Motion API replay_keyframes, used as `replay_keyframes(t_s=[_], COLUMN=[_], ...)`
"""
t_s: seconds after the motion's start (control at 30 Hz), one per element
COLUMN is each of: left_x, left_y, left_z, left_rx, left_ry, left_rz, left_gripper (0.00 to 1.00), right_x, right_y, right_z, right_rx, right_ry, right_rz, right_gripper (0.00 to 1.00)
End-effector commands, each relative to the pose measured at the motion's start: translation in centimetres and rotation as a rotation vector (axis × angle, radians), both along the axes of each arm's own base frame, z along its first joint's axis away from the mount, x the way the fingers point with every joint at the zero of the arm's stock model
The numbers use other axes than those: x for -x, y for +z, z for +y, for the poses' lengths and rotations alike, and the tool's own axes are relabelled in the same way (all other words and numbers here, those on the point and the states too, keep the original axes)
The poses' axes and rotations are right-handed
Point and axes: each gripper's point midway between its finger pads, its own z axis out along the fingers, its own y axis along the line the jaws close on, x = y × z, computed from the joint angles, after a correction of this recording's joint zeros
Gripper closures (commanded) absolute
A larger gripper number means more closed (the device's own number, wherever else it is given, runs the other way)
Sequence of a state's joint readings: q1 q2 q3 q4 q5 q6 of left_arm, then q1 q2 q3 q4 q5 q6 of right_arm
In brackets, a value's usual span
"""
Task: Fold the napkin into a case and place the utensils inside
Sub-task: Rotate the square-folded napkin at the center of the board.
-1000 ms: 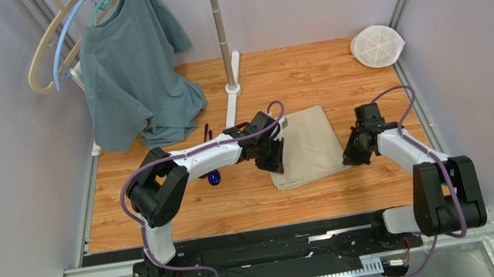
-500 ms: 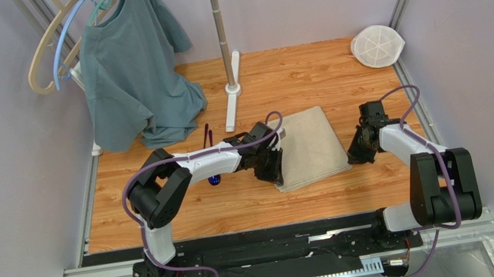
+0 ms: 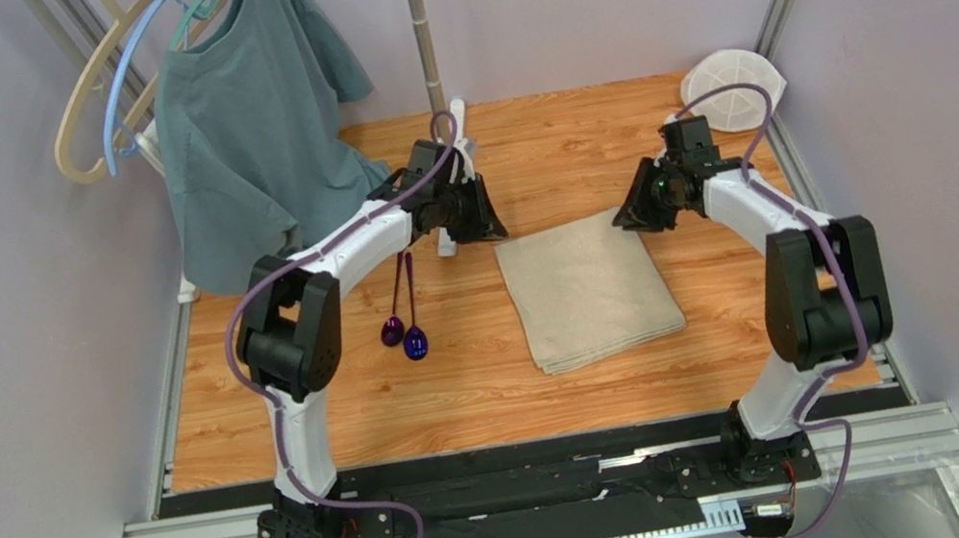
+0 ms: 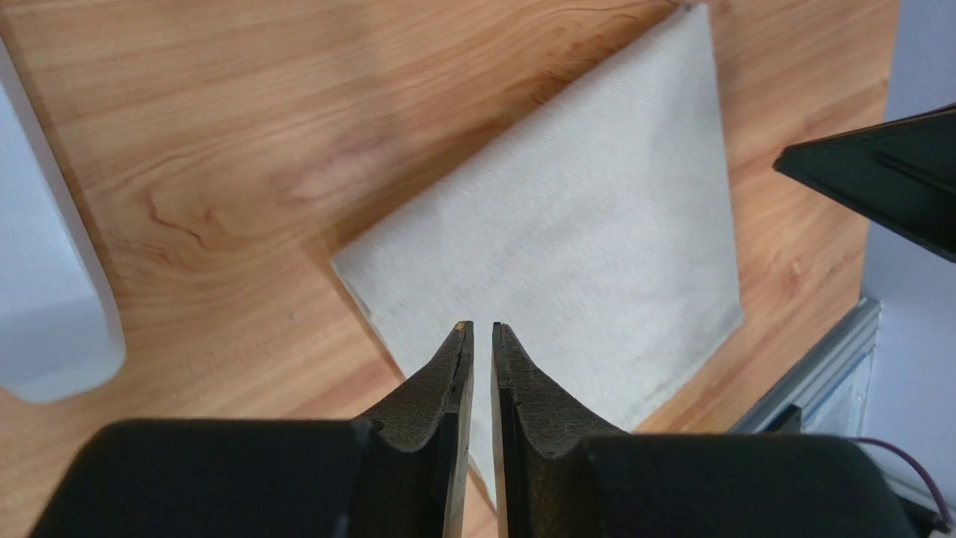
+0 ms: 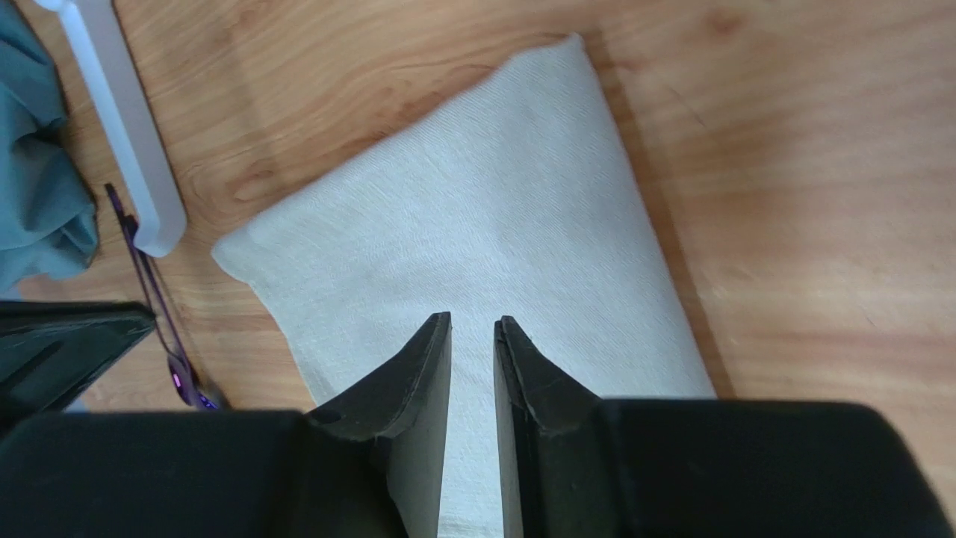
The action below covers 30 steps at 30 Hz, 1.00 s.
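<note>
While both arms hang clear of the cloth, neither grips anything.

Left gripper [image 4: 480, 327]: jaws barely parted, thin slit, nothing in it. Right gripper [image 5: 472, 319]: jaws apart a bit wider, also empty.

The napkin [image 3: 587, 288] lies flat on the wood table [image 3: 322, 427], folded to a rectangle, edges fairly square. In the top view it sits between the two sets of jaws and on their near side; each gripper is off one far corner, not touching it. In the left wrist view the napkin [image 4: 584, 235] is under and ahead of the tips, with one corner just left of them. The right wrist view has the napkin [image 5: 471, 247] straight ahead of the tips and running under them.

The utensils [image 3: 405, 296], two purple spoons, are side by side on the table. They are near-left of the left jaws, apart from the napkin and not in it. Bowls point to the near edge, handles away. From the right wrist, both spoons show to the left of the tips, beyond the napkin's edge.

The white stand base [image 5: 123, 123] is left of the left jaws and close by; its pole [image 3: 417, 17] rises behind them. Further out, the grey-green T-shirt [image 3: 251, 132] hangs with hangers [image 3: 94, 114] far left of the left jaws, and the white mesh disc [image 3: 731, 88] sits far right of the right jaws.
</note>
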<state>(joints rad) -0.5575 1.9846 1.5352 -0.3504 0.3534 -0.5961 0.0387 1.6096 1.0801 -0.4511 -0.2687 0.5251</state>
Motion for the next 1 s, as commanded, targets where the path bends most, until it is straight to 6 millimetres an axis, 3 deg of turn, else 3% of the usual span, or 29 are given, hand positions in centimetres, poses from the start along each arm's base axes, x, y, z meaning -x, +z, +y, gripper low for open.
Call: replay_keyframes(t_s=[0.0, 0.07, 0.13, 0.17, 0.3, 0.43, 0.5, 0.57, 0.6, 0.63, 0.7, 0.73, 0.77, 0.8, 0.83, 0.87, 0.9, 0.93, 0.97], left_x=[-1.2, -1.8, -2.2, -2.3, -3.0, -1.6, -0.4, 2.0, 2.9, 4.0, 6.2, 6.8, 7.4, 8.7, 9.0, 9.5, 10.5, 10.9, 11.6], left_y=[-2.0, -2.9, -3.0, -4.0, -7.0, -8.9, -8.8, -9.1, -9.0, -8.5, -8.4, -6.7, -6.0, -6.2, -4.1, -3.4, -3.5, -1.2, -0.3], left_z=[-1.1, -1.6, -1.9, -1.8, 0.1, 1.3, 0.6, 0.0, -0.6, -0.5, -0.7, -0.8, -0.8, -0.2, 0.0, 0.4, 1.0, 1.3, 1.4], left_rx=[-0.001, 0.000, 0.000, -0.013, -0.121, -0.180, -0.154, -0.141, -0.125, -0.125, -0.131, -0.108, -0.102, -0.117, -0.092, -0.081, -0.079, -0.045, -0.026], left_ry=[-0.026, -0.018, -0.027, -0.019, 0.050, 0.065, 0.049, 0.034, 0.016, 0.009, -0.019, -0.026, -0.034, -0.042, -0.042, -0.046, -0.053, -0.062, -0.079], left_rz=[-0.004, -0.004, 0.001, 0.020, 0.078, 0.137, 0.143, 0.185, 0.190, 0.195, 0.197, 0.174, 0.161, 0.167, 0.127, 0.120, 0.117, 0.073, 0.069], left_gripper=[0.81, 0.81, 0.81, 0.81, 0.79, 0.79, 0.79, 0.79, 0.79, 0.79, 0.78, 0.78, 0.77, 0.76, 0.74, 0.73, 0.71, 0.70, 0.69], right_x=[-5.2, -6.3, -7.5, -7.9, -8.8, -9.6, -10.3, -10.1, -10.0, -9.9, -7.6, -6.6, -4.8, -2.3, -0.4, 1.9, 5.3, 7.1, 9.6], right_y=[1.8, -0.1, -0.3, -0.6, -4.7, -7.3, -7.0, -6.0, -5.3, -3.2, -1.4, -0.7, 2.5, 1.5, 1.9, 3.9, 1.9, 1.7, 2.8], right_z=[2.5, 2.3, 2.4, 2.3, 1.1, -0.4, 0.0, 0.8, 0.8, 0.5, 0.3, -0.3, 0.3, 0.5, 0.9, 2.4, 2.8, 3.2, 4.8], right_rx=[-0.095, -0.080, -0.077, -0.069, -0.014, 0.087, 0.081, 0.069, 0.086, 0.117, 0.161, 0.202, 0.214, 0.222, 0.226, 0.225, 0.234, 0.253, 0.247], right_ry=[0.073, 0.068, 0.073, 0.077, 0.073, 0.093, 0.120, 0.149, 0.148, 0.139, 0.134, 0.118, 0.127, 0.145, 0.162, 0.200, 0.227, 0.244, 0.282], right_rz=[-0.095, -0.060, -0.070, -0.074, -0.005, 0.013, 0.006, 0.005, 0.003, -0.025, 0.004, 0.009, -0.034, 0.005, 0.001, -0.047, 0.010, 0.013, -0.012], right_gripper=[0.76, 0.79, 0.80, 0.80, 0.80, 0.78, 0.77, 0.74, 0.73, 0.68, 0.61, 0.53, 0.49, 0.46, 0.38, 0.36, 0.35, 0.35, 0.35])
